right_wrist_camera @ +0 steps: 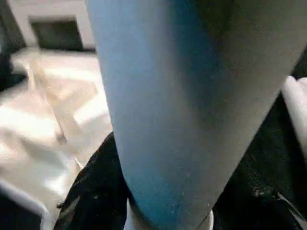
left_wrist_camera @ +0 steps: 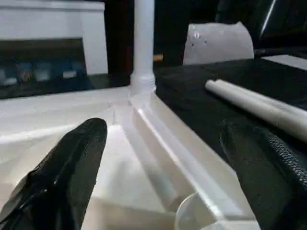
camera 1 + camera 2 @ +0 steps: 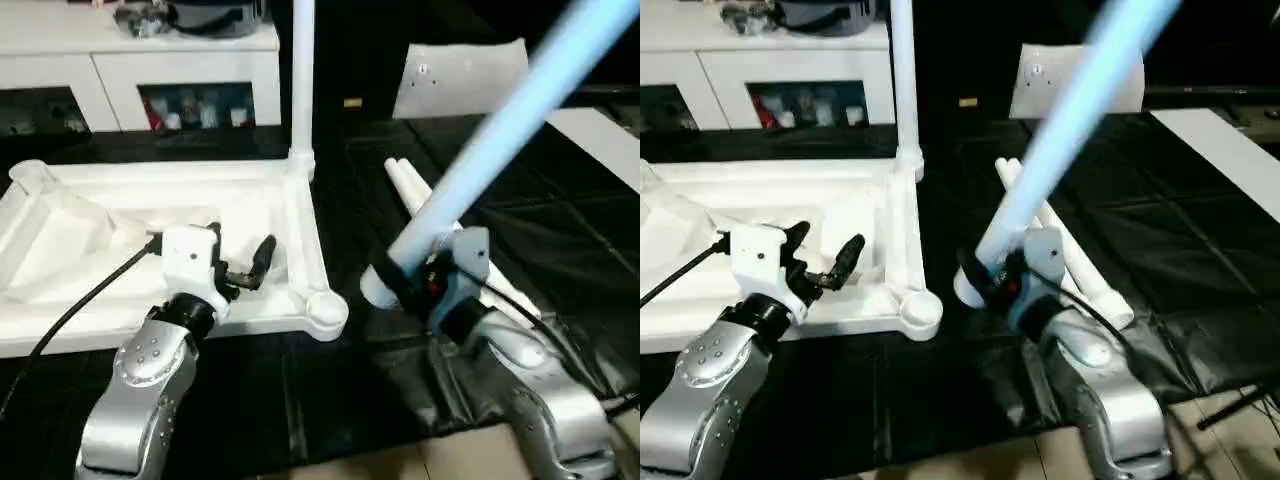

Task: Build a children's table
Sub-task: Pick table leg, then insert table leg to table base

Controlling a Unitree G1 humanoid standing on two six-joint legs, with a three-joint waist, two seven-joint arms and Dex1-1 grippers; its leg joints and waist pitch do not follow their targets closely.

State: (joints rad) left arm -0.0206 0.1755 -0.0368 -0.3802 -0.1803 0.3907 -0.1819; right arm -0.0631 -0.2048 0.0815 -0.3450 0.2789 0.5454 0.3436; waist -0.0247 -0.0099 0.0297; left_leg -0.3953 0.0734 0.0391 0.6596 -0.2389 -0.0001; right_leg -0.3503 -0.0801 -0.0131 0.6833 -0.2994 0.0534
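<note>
Table top (image 3: 150,250) lies upside down on the black-covered surface (image 3: 560,250), ribbed underside up, toward the robot's left side. One leg (image 3: 302,70) already stands upright in the far corner socket on its right edge. Near corner socket (image 3: 325,310) on that same edge is a bare round cup, nothing in it.

Right gripper (image 3: 405,280) is pinching a second leg (image 3: 510,125) close to its thick end; black fingers (image 3: 980,275) wrap around it. That leg tilts up and away toward the right, out past the top of the head views (looks bluish there). Its low end hangs just right of the near socket, apart from it, over the black cover. Right wrist view: the leg shaft (image 1: 177,110) sits right between the fingers.

Two more legs (image 3: 1080,270) lie side by side on the surface, behind and under the right gripper, pointing away from the robot at a slant.

Left gripper (image 3: 240,265) hovers over the table top's underside, fingers (image 2: 62,172) spread wide, holding nothing. Left wrist view looks between them along the right rim toward the standing leg (image 2: 143,43).

Further out: a white cabinet (image 3: 140,70) with glass doors behind the table top, and a flat white board (image 3: 460,75) propped up at the back right. A pale panel (image 3: 605,135) lies at the far right edge.
</note>
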